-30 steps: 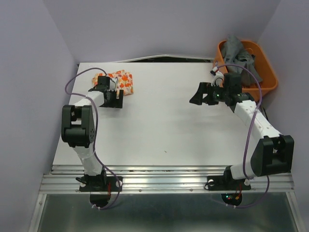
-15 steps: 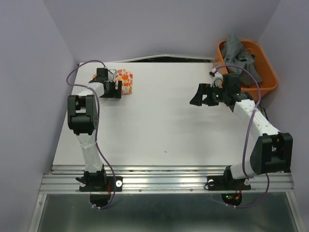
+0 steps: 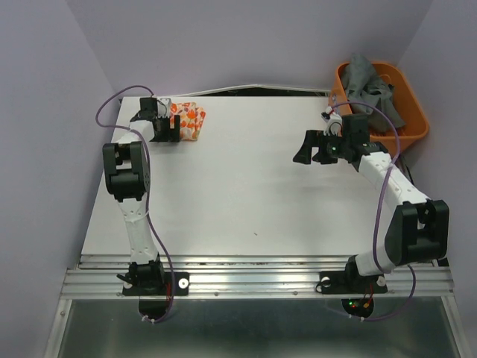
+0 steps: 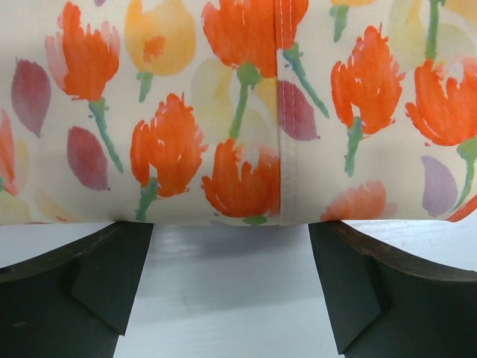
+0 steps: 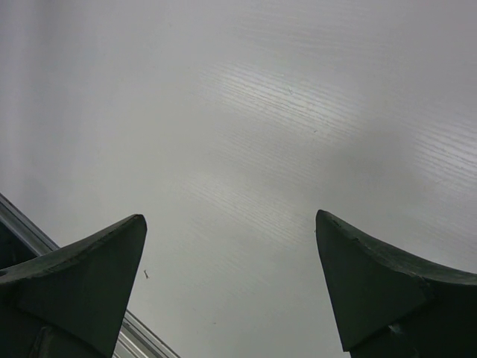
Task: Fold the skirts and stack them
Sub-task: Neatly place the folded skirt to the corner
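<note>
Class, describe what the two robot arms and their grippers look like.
The left arm and right arm have white links, chunky black joints and a looping purple cable. The left gripper and right gripper each end in two dark, wedge-shaped fingers.

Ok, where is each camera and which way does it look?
Top: above and behind the bases, looking down at the table; left arm and right arm show.
Left wrist: on the left arm, facing the flowery skirt close ahead; open left gripper at bottom.
Right wrist: on the right arm, facing the table; open right gripper at bottom.
Shared: top and left wrist see the flowery skirt.
</note>
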Controlling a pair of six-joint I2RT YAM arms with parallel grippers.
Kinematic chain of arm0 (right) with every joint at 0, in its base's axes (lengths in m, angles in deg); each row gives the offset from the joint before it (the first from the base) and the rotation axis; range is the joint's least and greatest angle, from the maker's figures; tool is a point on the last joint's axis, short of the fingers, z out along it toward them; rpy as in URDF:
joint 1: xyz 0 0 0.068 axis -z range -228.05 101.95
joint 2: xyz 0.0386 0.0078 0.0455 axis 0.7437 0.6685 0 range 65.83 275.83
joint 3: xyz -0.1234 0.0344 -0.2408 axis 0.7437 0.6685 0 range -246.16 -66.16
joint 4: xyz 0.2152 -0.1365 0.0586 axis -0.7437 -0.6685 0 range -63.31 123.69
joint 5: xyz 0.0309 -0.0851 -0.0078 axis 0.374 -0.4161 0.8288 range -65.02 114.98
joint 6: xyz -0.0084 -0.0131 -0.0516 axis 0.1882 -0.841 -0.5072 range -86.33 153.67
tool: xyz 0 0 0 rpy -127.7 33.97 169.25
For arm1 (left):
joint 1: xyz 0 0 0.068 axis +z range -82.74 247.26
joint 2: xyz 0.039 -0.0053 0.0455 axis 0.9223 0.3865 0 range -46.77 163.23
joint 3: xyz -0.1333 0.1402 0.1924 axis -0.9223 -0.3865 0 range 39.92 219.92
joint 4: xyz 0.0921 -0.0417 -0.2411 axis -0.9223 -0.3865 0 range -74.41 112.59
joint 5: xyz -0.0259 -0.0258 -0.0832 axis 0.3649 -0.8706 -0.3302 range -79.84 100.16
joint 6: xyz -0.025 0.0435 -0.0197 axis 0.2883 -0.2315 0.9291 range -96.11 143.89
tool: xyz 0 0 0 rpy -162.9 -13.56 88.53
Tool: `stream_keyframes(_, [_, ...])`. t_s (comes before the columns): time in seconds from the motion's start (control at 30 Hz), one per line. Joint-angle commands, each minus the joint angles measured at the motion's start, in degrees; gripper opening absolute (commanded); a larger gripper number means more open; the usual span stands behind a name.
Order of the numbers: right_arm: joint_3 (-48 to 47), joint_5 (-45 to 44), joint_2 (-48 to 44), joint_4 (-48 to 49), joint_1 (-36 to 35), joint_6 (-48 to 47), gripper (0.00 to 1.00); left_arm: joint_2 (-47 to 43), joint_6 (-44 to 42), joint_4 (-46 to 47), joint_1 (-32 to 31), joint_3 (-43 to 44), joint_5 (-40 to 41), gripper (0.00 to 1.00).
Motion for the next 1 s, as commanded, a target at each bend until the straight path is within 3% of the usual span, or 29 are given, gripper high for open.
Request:
stream_keyframes(0.0, [-2.2, -1.1, 0.2, 0.3, 0.4, -1.2, 1.0, 1.9, 4.3, -0.6, 0.1, 2.9, -2.7, 0.98])
stream_keyframes(0.17, [-2.2, -1.1, 0.7, 0.3, 0.4, -1.1, 1.0, 3.4, 7.4, 0.0, 0.0, 4.8, -3.4, 0.98])
stream_keyframes(0.43, [-4.5, -1.5, 0.8, 0.3, 0.4, -1.5, 1.0, 4.9, 4.5, -1.6, -0.1, 8.3, -4.1, 0.98])
stream_keyframes(0.53, [-8.6, -3.1, 0.3, 0.1, 0.4, -3.3, 1.0, -3.3, 1.6, 2.2, -1.1, 0.4, -5.3, 0.98])
stream_keyframes(0.67, [-16.4, -6.8, -0.8, -1.3, 2.0, -6.1, 1.0, -21.9, -2.4, 1.6, -2.9, -5.5, -4.9, 0.98])
stream_keyframes(0.8, [-22.2, -6.9, -2.6, -1.2, 5.1, -7.4, 1.0, -38.7, -0.4, 2.6, -2.9, -9.7, -5.0, 0.98])
stream_keyframes(0.97, [-22.1, -3.4, -6.7, -3.5, 6.4, -9.3, 1.0, -52.7, -4.5, -7.6, -2.8, -10.8, -7.8, 0.98])
